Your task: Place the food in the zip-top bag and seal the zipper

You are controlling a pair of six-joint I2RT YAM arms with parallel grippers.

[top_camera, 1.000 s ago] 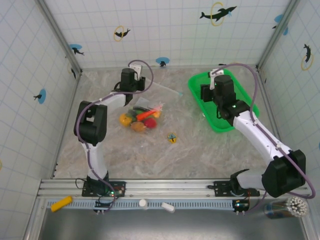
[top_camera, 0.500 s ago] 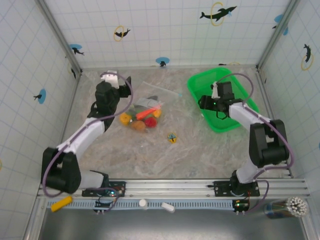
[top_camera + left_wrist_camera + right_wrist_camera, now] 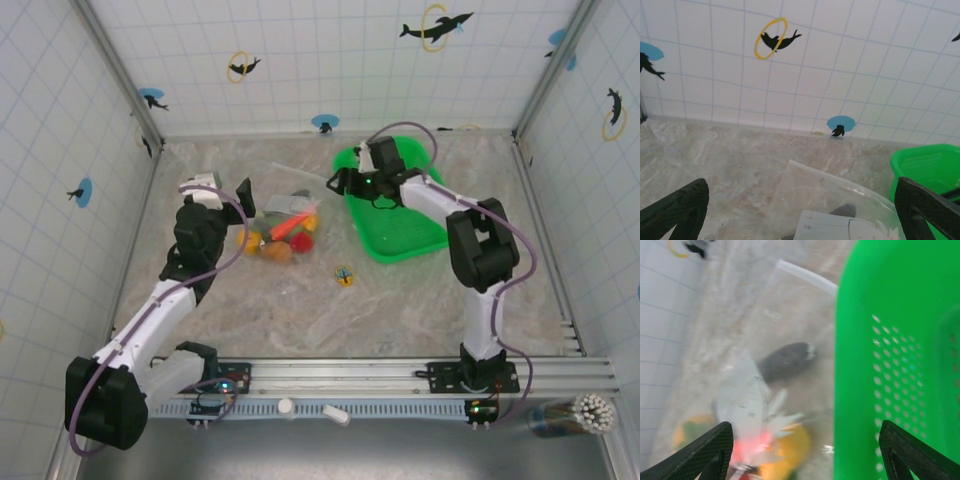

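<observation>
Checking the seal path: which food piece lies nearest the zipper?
The dark purple eggplant: it lies by itself toward the zipper, while the orange, yellow and red pieces cluster farther away.

bright green perforated plastic basket [image 3: 402, 232] | clear thin plastic zip-top bag [image 3: 300, 188] | orange, yellow, red toy food [image 3: 277, 251] | beige marbled worktop [image 3: 400, 305] | white gridded wall [image 3: 330, 70]

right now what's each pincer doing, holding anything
left pincer: open, holding nothing
right pincer: open, nothing seen gripped
</observation>
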